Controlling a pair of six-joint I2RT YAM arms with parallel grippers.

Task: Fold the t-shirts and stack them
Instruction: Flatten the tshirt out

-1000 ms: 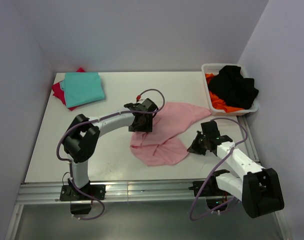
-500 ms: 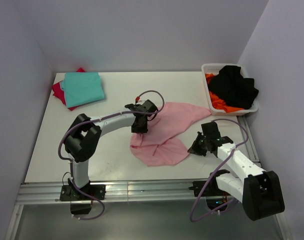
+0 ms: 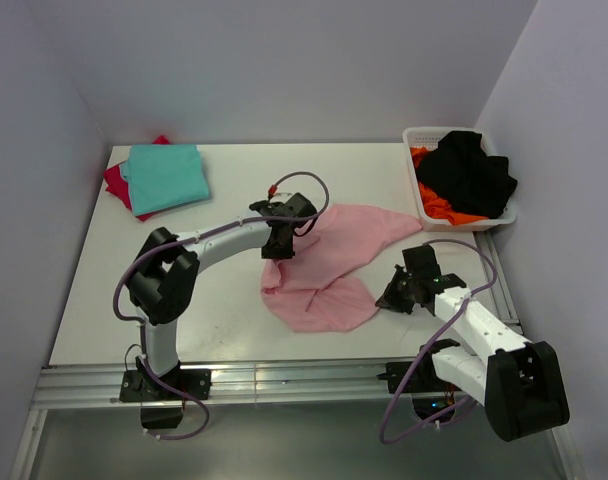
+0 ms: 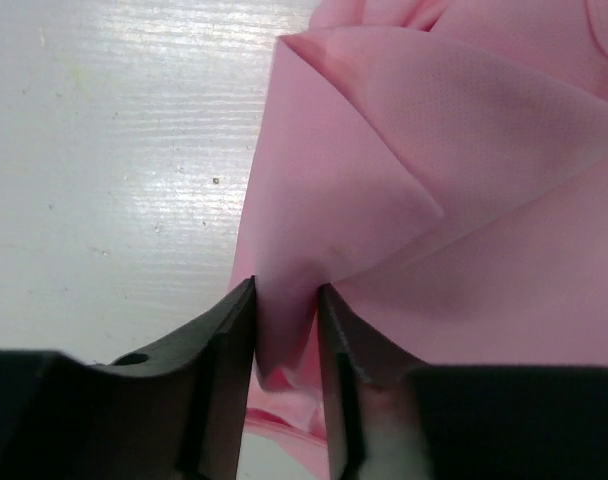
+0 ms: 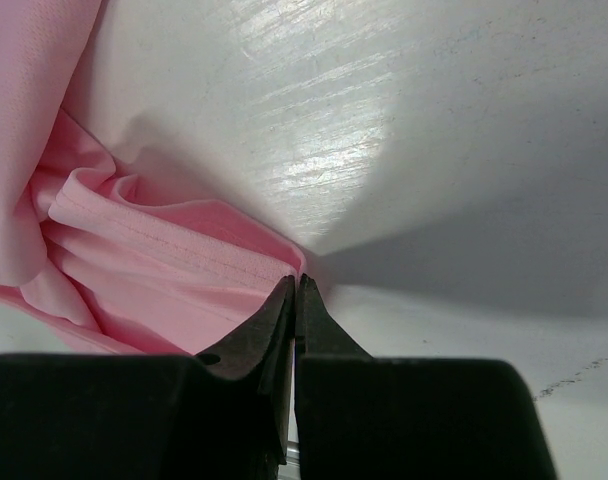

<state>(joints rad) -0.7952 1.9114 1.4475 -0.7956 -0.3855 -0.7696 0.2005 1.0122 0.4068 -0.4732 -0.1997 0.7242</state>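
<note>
Pinching a fold of the crumpled light pink cloth t-shirt [image 3: 339, 250] between the arms, the left gripper [image 4: 286, 290] stands narrow on it while the shut right gripper [image 5: 295, 283] seems to nip its hem, probably to spread it flat. The folded teal t-shirt [image 3: 164, 175] and red t-shirt [image 3: 114, 183] lie well apart, the white plastic basket [image 3: 422, 131] right beside the pink t-shirt, obstructing nothing.

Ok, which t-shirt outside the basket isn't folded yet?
The pink t-shirt, lying crumpled mid-table; the teal one sits folded on the red one at the far left corner.
</note>
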